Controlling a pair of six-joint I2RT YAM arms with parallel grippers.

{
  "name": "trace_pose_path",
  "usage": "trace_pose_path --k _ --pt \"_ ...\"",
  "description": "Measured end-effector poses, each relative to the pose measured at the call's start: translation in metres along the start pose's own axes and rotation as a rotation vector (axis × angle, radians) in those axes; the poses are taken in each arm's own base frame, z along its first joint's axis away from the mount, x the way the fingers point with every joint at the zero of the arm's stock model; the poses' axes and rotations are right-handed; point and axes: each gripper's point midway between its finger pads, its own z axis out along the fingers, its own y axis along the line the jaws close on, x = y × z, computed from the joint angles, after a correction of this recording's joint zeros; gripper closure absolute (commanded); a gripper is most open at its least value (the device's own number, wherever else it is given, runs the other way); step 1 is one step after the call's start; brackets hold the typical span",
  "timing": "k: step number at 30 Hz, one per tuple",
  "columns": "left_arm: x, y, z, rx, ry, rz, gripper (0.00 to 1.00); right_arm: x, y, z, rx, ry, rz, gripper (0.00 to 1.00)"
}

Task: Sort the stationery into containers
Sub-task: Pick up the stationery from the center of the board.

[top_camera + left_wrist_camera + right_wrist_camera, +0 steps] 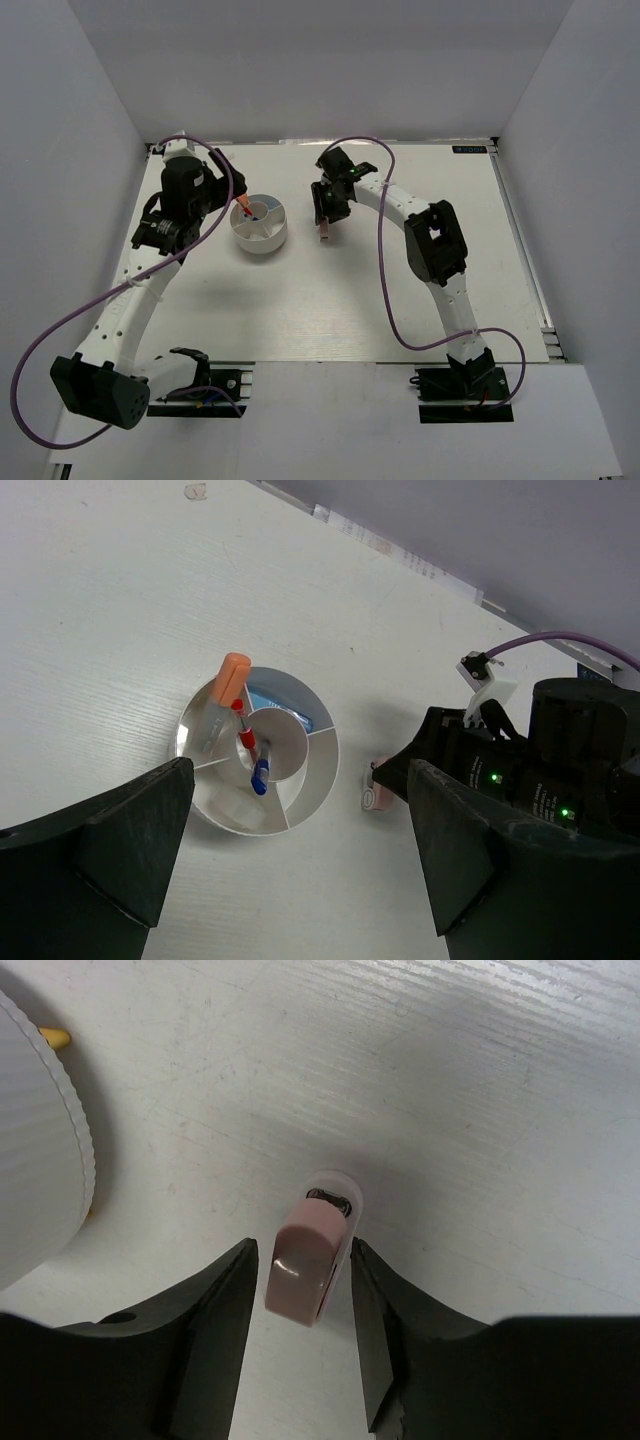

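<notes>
Table (400,300): white, carries everything.
Container: round white divided plastic tub (258,246), near and left of the stapler.
Left pincer (298,768): spread wide above the tub, empty.
Right pincer (325,215): nearer arm, jaws straddle the stapler, sliver of gap on one side.
Pink stapler (303,1270): flat on the table, long axis along the fingers.

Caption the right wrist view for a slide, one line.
Right gripper, jaws either side of the pink stapler on the table, white tub at the left edge.
</notes>
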Motion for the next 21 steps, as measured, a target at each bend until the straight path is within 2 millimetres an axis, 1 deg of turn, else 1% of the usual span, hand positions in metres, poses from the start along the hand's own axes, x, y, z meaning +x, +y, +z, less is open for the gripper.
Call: trace_pose_path --k 3,4,5,8,10,11,12,14,15,18,21 --pt "0.0002 0.0005 -0.001 0.0 -0.001 0.0 0.04 0.0006 -0.0001 0.0008 0.001 0.002 0.003 0.58" --pt "0.0007 0.0009 -0.0012 -0.001 0.0 0.0 0.04 0.0004 -0.0004 0.0008 0.003 0.001 0.005 0.62" --pt "0.0008 0.001 -0.0012 -0.001 0.0 -0.001 0.04 0.0002 -0.0011 0.0009 0.007 0.0 0.005 0.64" --pt "0.0008 0.0007 -0.0012 0.0 0.0 -0.005 0.04 -0.0003 -0.0028 0.001 0.015 -0.003 0.001 0.66" --pt "0.0008 0.0005 -0.001 0.0 -0.001 -0.008 0.04 -0.0004 -0.0033 0.001 0.018 -0.004 -0.003 0.7" --pt "0.0008 0.0006 -0.001 0.0 0.0 -0.008 0.04 -0.0003 -0.0036 0.0011 0.019 -0.004 -0.005 0.76" --pt "0.0008 0.0006 -0.001 0.0 0.0 -0.008 0.04 -0.0004 -0.0037 0.0011 0.019 -0.004 -0.005 0.85" --pt "0.001 0.0006 -0.001 0.0 0.0 -0.008 0.04 0.0001 -0.0035 0.0013 0.016 -0.003 -0.006 0.97" --pt "0.0011 0.0006 -0.001 0.0 0.001 -0.008 0.04 0.0005 -0.0026 0.0017 0.011 -0.001 -0.006 1.0" --pt "0.0032 0.0015 -0.0002 -0.002 0.005 -0.011 0.04 0.002 0.0004 0.0017 -0.027 0.002 -0.005 1.0" --pt "0.0082 0.0037 0.0011 -0.007 0.016 -0.015 0.04 0.0057 0.0043 -0.0066 -0.088 0.021 0.012 1.0"
